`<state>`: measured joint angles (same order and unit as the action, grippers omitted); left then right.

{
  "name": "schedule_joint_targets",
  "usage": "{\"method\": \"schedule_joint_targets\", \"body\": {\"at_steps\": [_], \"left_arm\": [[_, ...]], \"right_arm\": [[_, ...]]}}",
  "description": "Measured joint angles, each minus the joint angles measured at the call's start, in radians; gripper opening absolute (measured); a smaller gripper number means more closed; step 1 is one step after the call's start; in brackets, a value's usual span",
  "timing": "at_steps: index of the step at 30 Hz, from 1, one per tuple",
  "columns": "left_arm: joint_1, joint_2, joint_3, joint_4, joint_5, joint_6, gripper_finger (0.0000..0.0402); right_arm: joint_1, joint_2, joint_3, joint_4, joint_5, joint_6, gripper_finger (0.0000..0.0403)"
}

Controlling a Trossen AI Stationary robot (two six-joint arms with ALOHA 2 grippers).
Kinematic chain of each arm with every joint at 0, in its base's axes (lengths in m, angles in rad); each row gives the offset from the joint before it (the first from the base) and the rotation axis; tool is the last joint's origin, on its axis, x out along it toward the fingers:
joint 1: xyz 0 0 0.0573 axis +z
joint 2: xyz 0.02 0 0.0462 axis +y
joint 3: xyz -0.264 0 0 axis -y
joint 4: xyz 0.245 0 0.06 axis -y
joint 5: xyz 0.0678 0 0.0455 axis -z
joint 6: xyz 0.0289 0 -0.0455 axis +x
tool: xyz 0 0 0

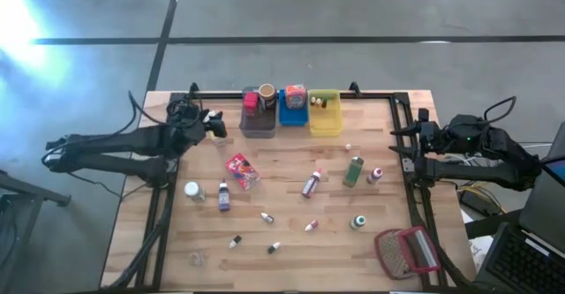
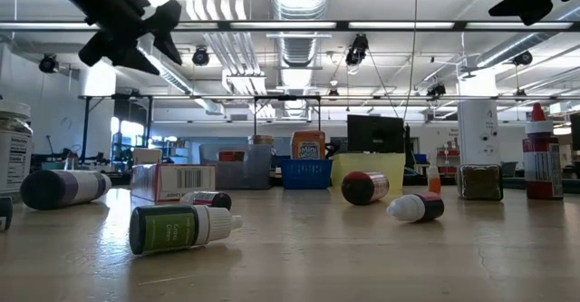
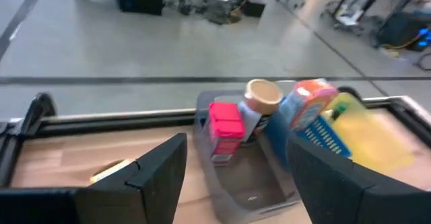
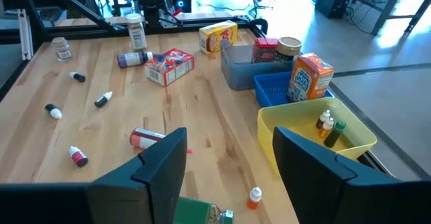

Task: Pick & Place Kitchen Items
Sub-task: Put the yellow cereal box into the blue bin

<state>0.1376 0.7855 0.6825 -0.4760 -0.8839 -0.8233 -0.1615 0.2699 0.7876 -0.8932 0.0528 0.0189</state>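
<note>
A pale wooden table (image 1: pixel 291 197) is seen from above, framed by a dark rail, with grey floor beyond it. The kitchen items lie scattered over its middle: a red candy packet (image 1: pixel 241 170) at about nine o'clock from the table's centre, a purple-capped bottle (image 1: pixel 223 195) and a white-lidded jar (image 1: pixel 192 190) at eight o'clock, a green bottle (image 1: pixel 354 170) at three o'clock, and small dropper bottles (image 1: pixel 267 217) toward six o'clock. At twelve o'clock three bins stand side by side: a grey bin (image 1: pixel 258 116) holding a red box and a jar, a blue bin (image 1: pixel 294 107) holding an orange carton, and a yellow bin (image 1: pixel 324 113) holding small bottles. The bins appear to be sorted by kind, so the loose items are judged to be awaiting transfer.

The left gripper (image 3: pixel 236 177) is held near the grey bin, at ten o'clock, with its fingers apart and nothing between them. The right gripper (image 4: pixel 229 163) is raised over the three o'clock edge, its fingers also apart and empty, beyond and to the right of the green bottle. A red-framed mesh object (image 1: pixel 406 252) lies at five o'clock.
</note>
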Motion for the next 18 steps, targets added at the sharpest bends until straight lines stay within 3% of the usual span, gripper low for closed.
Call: {"method": "schedule_joint_targets", "body": {"at_steps": [4,9,14,18], "left_arm": [[0.045,0.014,0.025,0.001,0.024,-0.038,0.0252],[0.201,0.079,0.109,-0.043,0.237,-0.068,0.0235],[0.376,0.208,0.249,-0.212,0.44,-0.126,0.022],[0.463,0.316,0.35,-0.385,0.51,-0.178,0.0218]], "right_arm": [[0.0,0.0,0.0,0.0,0.0,0.0,0.0224],[0.0,0.0,0.0,0.0,0.0,0.0,0.0236],[0.0,0.0,0.0,0.0,0.0,0.0,0.025],[0.0,0.0,0.0,0.0,0.0,0.0,0.0263]]}}
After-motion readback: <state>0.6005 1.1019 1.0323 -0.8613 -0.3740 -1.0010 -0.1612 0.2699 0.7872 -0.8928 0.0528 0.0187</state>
